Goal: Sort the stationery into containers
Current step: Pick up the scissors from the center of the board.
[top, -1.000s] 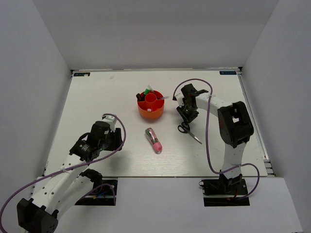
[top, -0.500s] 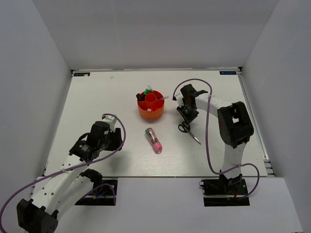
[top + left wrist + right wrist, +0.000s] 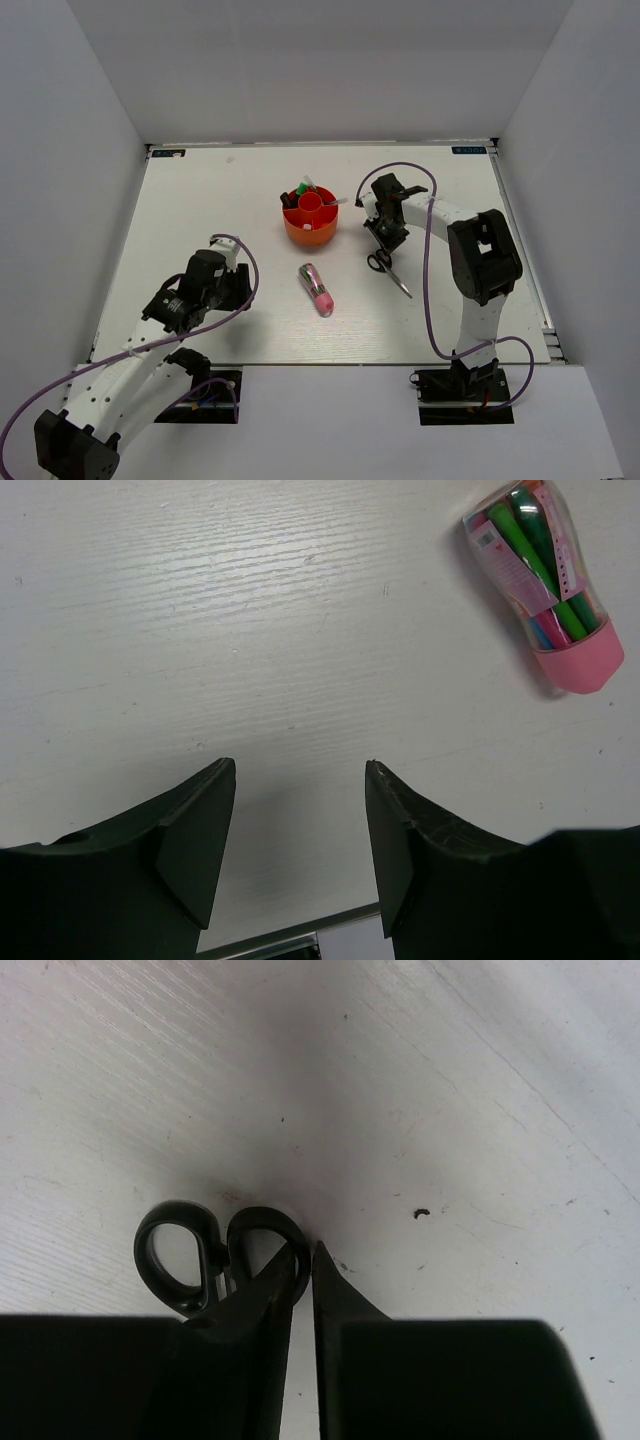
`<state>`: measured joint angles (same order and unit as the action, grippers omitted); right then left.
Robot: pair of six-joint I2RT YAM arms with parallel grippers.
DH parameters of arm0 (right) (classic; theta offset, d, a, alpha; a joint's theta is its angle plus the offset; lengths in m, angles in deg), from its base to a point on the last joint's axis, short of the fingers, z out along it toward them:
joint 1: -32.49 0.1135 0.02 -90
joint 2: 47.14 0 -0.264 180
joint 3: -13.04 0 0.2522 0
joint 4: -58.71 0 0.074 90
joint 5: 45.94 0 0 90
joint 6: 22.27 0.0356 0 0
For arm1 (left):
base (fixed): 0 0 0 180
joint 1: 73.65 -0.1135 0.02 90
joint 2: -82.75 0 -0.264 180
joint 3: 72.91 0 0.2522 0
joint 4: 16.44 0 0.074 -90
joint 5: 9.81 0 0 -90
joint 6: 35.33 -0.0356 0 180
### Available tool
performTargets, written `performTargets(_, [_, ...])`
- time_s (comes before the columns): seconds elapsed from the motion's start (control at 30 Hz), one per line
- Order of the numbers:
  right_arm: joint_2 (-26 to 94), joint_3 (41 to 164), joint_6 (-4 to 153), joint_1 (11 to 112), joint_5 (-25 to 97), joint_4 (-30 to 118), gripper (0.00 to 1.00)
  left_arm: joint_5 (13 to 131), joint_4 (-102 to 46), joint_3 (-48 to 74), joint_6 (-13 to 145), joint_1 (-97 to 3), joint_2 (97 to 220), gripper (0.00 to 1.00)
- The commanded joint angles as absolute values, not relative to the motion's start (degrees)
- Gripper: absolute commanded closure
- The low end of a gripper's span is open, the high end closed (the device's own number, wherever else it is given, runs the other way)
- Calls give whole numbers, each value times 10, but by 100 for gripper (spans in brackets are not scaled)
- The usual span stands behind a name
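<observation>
Black plastic loops on steel blades: the black-handled scissors lie flat on the white table, a little right of its centre, handles toward the far edge and blade tips toward the near right corner; beside them, nearer the centre, stands the round orange-red plastic desk organiser with pens already in it; the clear, pink-capped tube of coloured pens lies loose between the organiser and the near edge.

Right gripper: down at the handle end, jaws drawn almost together with only a slit between them, tips at the rim of the loop nearer them; you cannot tell from the wrist view whether they have clamped that rim.

Left gripper: jaws apart and holding nothing, over bare table toward the near left corner.

Handling, as judged: expect the scissors to be stiff and light, but blade-heavy and smooth, so a pinch on one thin loop may let them swing or slip; take hold where the two loops meet, or across the pivot, and keep the blades hanging down for the drop into a compartment.
</observation>
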<state>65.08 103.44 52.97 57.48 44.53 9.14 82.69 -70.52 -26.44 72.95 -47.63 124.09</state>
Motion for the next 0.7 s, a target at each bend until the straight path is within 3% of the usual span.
performTargets(0.0, [706,990,527,570,480,92,86,824,-707,-261,728,-478,1234,35])
performTargets(0.67, [689,983,514,567,446,94,100,824,-707,-262,729,-477,1230,35])
